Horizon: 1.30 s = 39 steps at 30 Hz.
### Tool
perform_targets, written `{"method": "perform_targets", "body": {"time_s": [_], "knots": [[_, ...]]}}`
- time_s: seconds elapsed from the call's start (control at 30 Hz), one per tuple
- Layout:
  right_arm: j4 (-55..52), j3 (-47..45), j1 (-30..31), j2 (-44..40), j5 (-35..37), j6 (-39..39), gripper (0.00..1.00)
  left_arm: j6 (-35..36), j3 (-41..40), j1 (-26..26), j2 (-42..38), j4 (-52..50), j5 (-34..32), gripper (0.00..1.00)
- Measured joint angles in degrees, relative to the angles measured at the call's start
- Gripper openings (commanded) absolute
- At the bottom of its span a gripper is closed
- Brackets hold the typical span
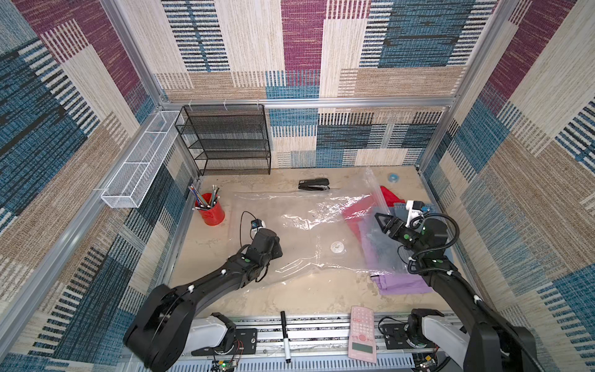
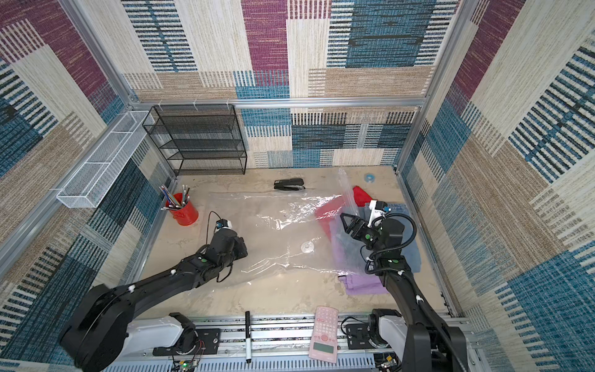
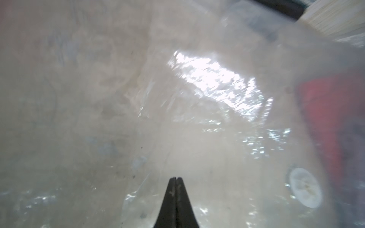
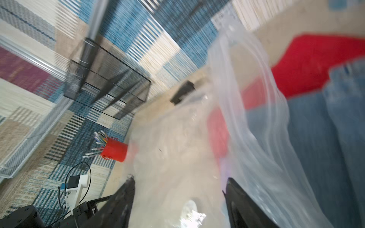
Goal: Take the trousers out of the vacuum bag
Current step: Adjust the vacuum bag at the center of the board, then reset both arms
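The vacuum bag point(image 1: 289, 232) lies flat across the table, its white valve point(image 1: 337, 247) facing up. One flap of it point(image 1: 375, 190) stands up at the right. The trousers lie at that right end. The red pair point(image 1: 391, 195) and the denim pair point(image 4: 316, 138) are half under the plastic. The lilac pair point(image 1: 402, 285) sticks out at the near edge. My right gripper point(image 1: 381, 223) hovers open over the plastic there, with nothing between its fingers. My left gripper point(image 3: 175, 178) is shut, its tips above the bag's left part. No pinched film shows.
A red pencil cup point(image 1: 211, 209) stands left of the bag, and a black stapler point(image 1: 314, 184) lies behind it. A black mesh shelf point(image 1: 225, 141) and a white wire basket point(image 1: 141, 161) line the back left. A pink calculator point(image 1: 363, 335) and a marker point(image 1: 285, 336) lie on the front rail.
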Motion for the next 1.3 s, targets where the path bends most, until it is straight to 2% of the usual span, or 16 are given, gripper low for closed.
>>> {"method": "perform_targets", "body": {"time_s": [0.13,0.27,0.43,0.57,0.67,0.73,0.83,0.93,1.07,1.23,1.3], "knots": [[0.02,5.7,0.0,-5.31,-0.79,-1.68,0.77,4.87,3.74,0.02,-12.5,-2.64,-3.21,0.46],[1.25,7.87,0.04,-6.23,1.16,-4.63,0.78,12.48,5.44,0.15,-23.41,-4.98,-12.13,0.72],[4.46,6.38,0.0,-1.49,6.21,-7.21,0.79,22.86,2.78,3.06,-27.45,-1.38,-25.59,0.77],[8.55,3.63,-0.02,0.9,9.73,-8.7,0.81,32.15,-4.72,7.37,-23.76,7.13,-29.81,0.77],[10.43,2.95,-0.02,1.6,12.87,-10.69,0.81,38.66,-9.57,10.99,-19.69,14.08,-29.11,0.73],[11.8,2.47,-0.02,1.6,14.64,-11.82,0.83,40.44,-11.69,14.69,-17.77,16.96,-26.97,0.73],[12.87,1.18,-0.02,1.25,17.05,-13.29,0.84,40.57,-14.67,20.37,-14.88,21.35,-21.18,0.75],[13.35,0.09,-0.02,1.01,18.84,-14.29,0.85,39.91,-16.24,25.66,-7.26,26.18,-13.44,0.78],[13.75,-1.03,-0.02,0.48,20.85,-16.24,0.85,38.95,-13.14,29.03,3.72,30.56,-6.05,0.81],[17.68,-4.42,-0.02,1.66,23.65,-19.26,0.86,38.95,-11.5,30.84,14.36,40.52,-2.27,0.83],[19.21,-6.43,-0.02,3.17,25.03,-20.31,0.86,38.95,-10.99,31.61,16.9,40.72,-1.62,0.84]]}}
